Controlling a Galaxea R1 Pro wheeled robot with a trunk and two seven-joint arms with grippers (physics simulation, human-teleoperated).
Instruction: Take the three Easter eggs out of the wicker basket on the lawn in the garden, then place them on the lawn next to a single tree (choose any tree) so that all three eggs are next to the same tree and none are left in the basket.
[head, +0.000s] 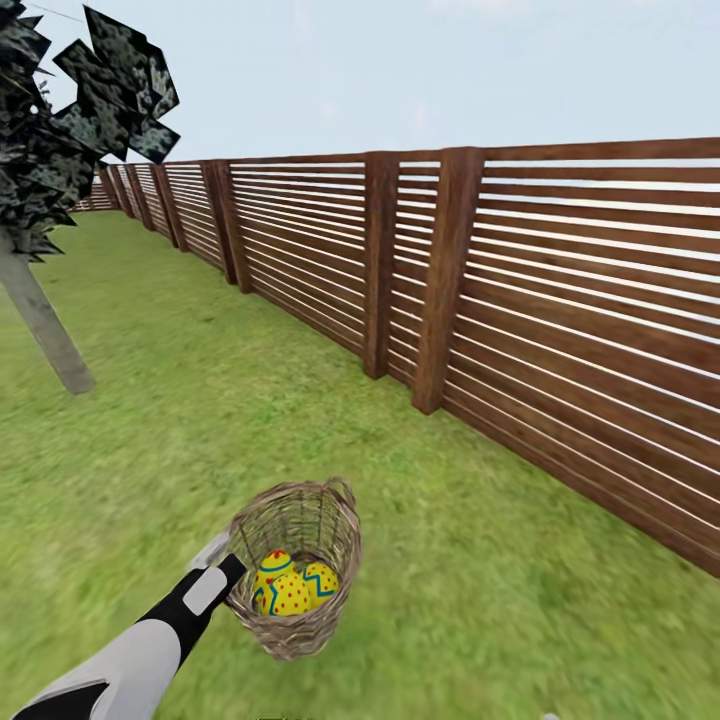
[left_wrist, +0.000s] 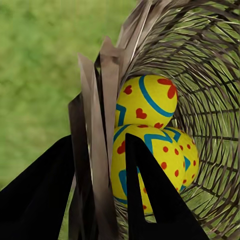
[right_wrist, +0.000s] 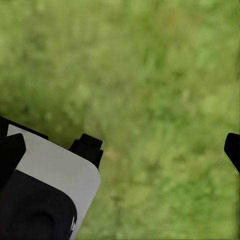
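The left arm is being extended forward and low, the left gripper (left_wrist: 100, 200) being clamped across the wicker basket (head: 297, 560) rim, one finger inside and one outside. Three Easter eggs (head: 290, 585) are being carried inside, above the lawn (head: 200, 420), one partly hidden. The right gripper (right_wrist: 160, 145) fingers are spread wide apart, with nothing between them.

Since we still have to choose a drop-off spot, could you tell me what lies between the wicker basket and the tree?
In the head view, only bare lawn lies between the wicker basket and the tree; the fence runs off to the side.
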